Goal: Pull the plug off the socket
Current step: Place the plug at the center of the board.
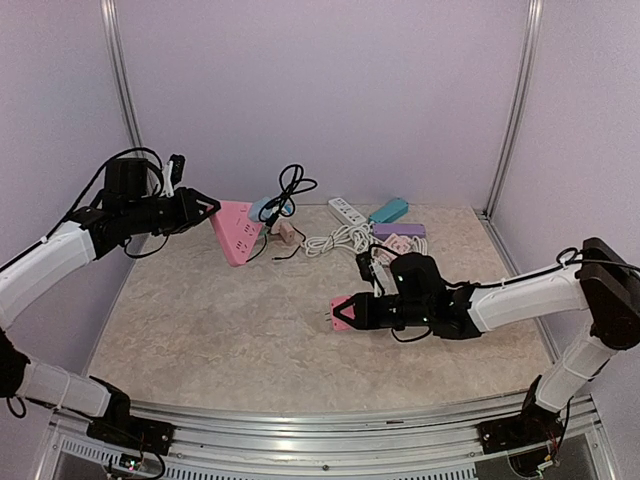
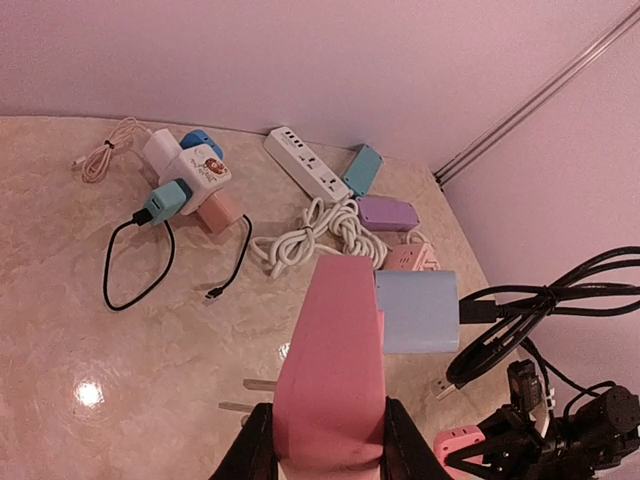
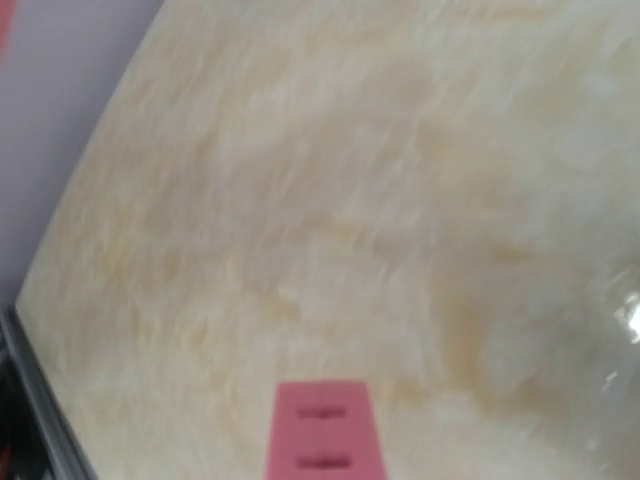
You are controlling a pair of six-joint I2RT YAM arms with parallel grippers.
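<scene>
My left gripper (image 1: pixel 212 210) is shut on a pink socket block (image 1: pixel 235 232) and holds it above the table at the back left. In the left wrist view my gripper (image 2: pixel 328 440) clamps the block (image 2: pixel 335 350) between both fingers. A light blue plug (image 2: pixel 418 310) with a black cable (image 2: pixel 530 310) is plugged into the block's right side; it also shows in the top view (image 1: pixel 265 208). My right gripper (image 1: pixel 350 312) is shut on a small pink plug (image 1: pixel 340 312) low over the table's middle. The right wrist view is blurred, shows that pink plug (image 3: pixel 325 435) and hides the fingers.
At the back lie a white power strip (image 1: pixel 345 210), a teal adapter (image 1: pixel 388 210), a purple adapter (image 1: pixel 398 230) and a coiled white cable (image 1: pixel 335 240). A cluster of adapters (image 2: pixel 185 170) with a black cable (image 2: pixel 140 265) lies back left. Walls enclose the table.
</scene>
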